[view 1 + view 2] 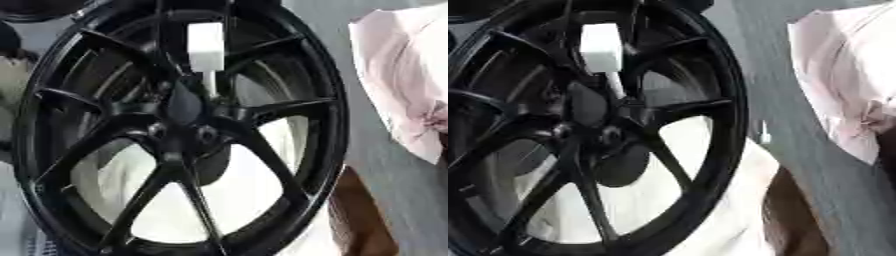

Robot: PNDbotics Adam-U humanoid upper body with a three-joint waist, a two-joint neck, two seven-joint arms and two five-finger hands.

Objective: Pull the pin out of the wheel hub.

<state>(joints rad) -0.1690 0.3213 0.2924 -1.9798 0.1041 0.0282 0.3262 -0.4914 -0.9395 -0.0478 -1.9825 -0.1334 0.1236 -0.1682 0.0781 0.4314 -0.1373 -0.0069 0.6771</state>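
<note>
A grey floor [385, 165] is seen behind everything, running down the right side of both views, with something pale and white [254, 200] showing through the gaps between the spokes lower down. A pale pink cloth-like shape [407, 75] is parked at the upper right, and a brown patch [363, 220] is tucked in at the lower right, just beside the rim.

Most of the picture is taken up by the black wheel hub [179, 107], lying flat and seen from above, with thin spokes fanning out from the centre to a glossy rim. Round bolt holes are spotted around the centre cap.

The pin [206, 47] is still seated in the hub: a white blocky head is seen just above the centre, with a thin white stem dropping down from it into the area right by the centre cap. It stands roughly upright, tilted only slightly.

No containers are shown anywhere.

As for the hands, neither one is caught in either view, so whether they are spread, curled or holding anything can't be told.
</note>
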